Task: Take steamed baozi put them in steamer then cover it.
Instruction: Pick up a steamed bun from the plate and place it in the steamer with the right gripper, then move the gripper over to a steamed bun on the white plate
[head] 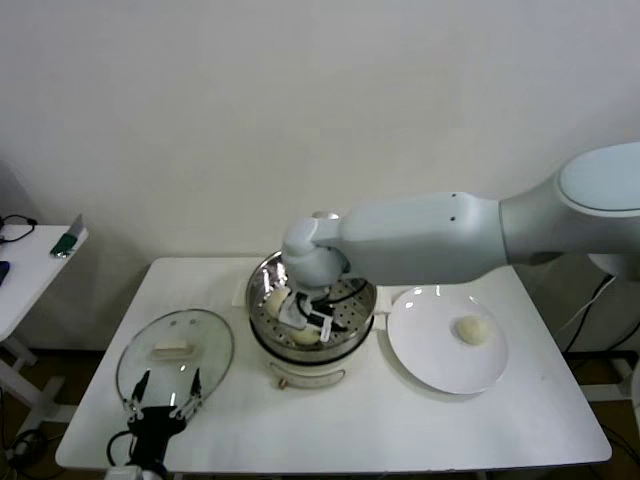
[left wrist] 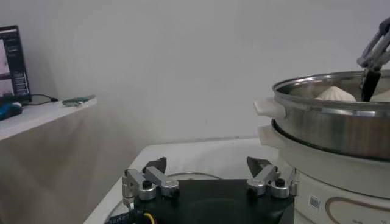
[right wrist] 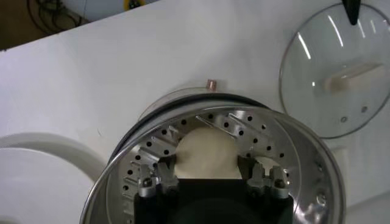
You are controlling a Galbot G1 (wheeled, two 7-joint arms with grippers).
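- Steamer (head: 355, 330): steel basket on a white base, mid-desk (head: 300, 420).
- Right end effector (right wrist: 209, 163): inside the steamer, fingers on either side of one baozi (right wrist: 206, 152), pinching it above the perforated floor.
- Other baozi: two in the basket (head: 272, 299); one on the white plate (head: 440, 350) to the steamer's right.
- Cover (head: 175, 350): glass lid lying flat on the desk, left of the steamer.
- Left end effector (head: 165, 392): fingers spread wide, empty, at the cover's near edge.

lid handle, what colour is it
White; the lid handle shows best in the right wrist view.
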